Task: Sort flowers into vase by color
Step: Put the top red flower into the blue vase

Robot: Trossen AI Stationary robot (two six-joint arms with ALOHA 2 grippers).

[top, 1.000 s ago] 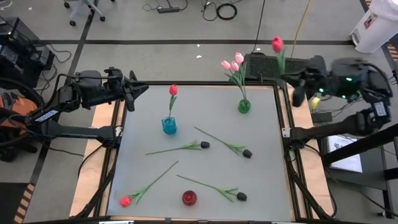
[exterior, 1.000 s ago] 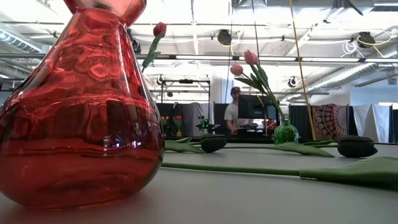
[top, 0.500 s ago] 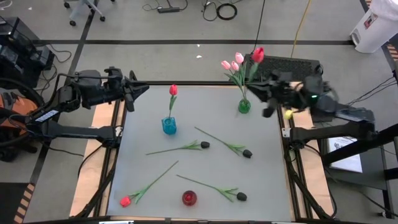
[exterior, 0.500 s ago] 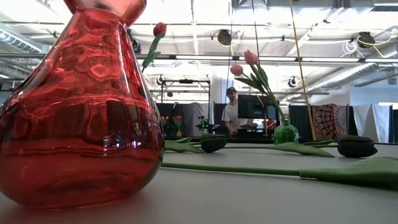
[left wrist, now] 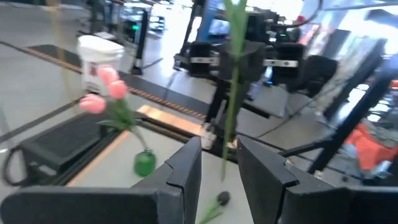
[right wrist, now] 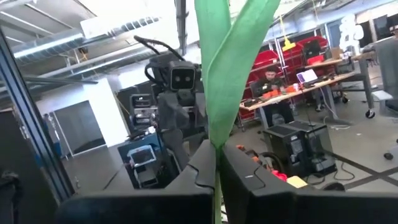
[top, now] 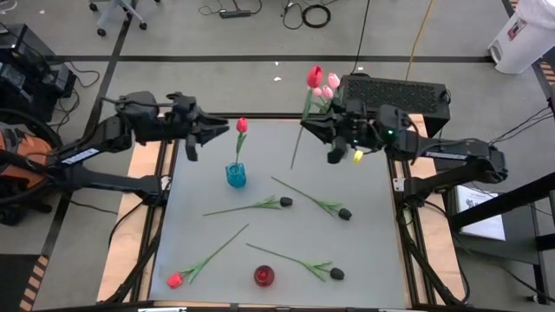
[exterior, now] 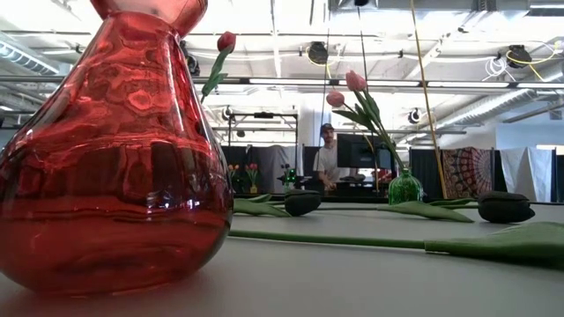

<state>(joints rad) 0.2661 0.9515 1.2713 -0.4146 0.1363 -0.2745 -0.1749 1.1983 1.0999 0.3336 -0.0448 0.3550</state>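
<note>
I keep right tool (top: 332,130) pinching red tulip (top: 314,76) mid-stem; light, floppy, grip low. Left tool (top: 218,134) half spread, empty.

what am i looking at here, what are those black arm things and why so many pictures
Two dark robot arms work at a grey table. One camera looks straight down, one sits at table height, and one rides on each wrist. The right gripper is shut on a red tulip with a long green stem. The left gripper holds nothing. A small blue glass vase holds one red tulip; a green glass vase holds pink tulips. A red glass vase stands empty. Three black tulips and a loose red tulip lie flat.
</note>
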